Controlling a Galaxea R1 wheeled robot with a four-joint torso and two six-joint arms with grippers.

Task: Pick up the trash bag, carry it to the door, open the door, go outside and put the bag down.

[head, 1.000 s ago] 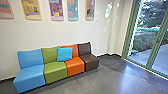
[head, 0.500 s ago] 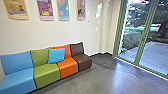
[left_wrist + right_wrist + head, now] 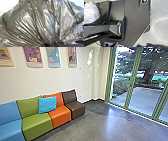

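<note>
Dark, shiny plastic of the trash bag (image 3: 41, 23) spreads broadly across the left wrist view, its folds running together into a tight gather. At that gather my left gripper (image 3: 50, 45) is shut on the bag. Part of a pale, crumpled plastic bag (image 3: 91, 12) also appears in the right wrist view, beside the robot's own bar and plate. Tall glass panels in a green frame (image 3: 132, 79) stand to the right in the head view; which of them is the door I cannot tell.
A row of blue, green, orange (image 3: 61, 118) and brown seats (image 3: 76, 108) lines the white wall on the left, with a blue cushion (image 3: 47, 105) on it. Posters (image 3: 53, 57) hang above. Polished grey floor (image 3: 105, 124) runs up to the glass; paving (image 3: 142, 99) and trees lie outside.
The head camera has turned to the right: seats and posters have slid leftward in the picture, and more of the glass front and the paving outside has come into view.
</note>
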